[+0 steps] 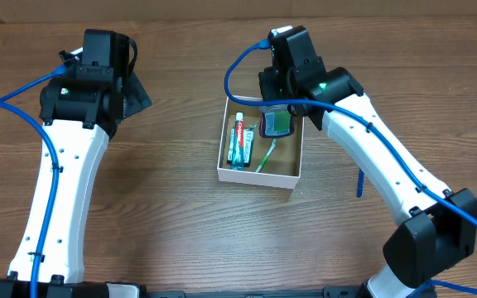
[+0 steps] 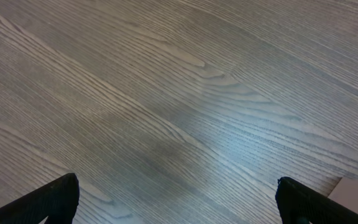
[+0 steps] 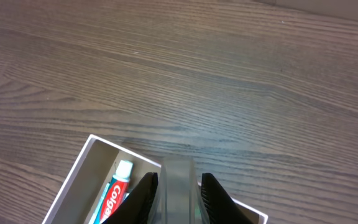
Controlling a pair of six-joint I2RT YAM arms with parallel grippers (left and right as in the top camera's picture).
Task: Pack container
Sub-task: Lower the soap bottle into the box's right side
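Gripper on my right arm (image 3: 179,202) clamps a clear bottle (image 1: 277,124) over the box (image 1: 255,177), far right; dropped tilted, it could topple onto the toothpaste (image 1: 238,141).

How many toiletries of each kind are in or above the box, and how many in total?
Toothpaste tube: 1
Thin green item, likely a toothbrush: 1
Clear bottle with green and blue label: 1
Teal and white item under the toothpaste: 1
Total: 4
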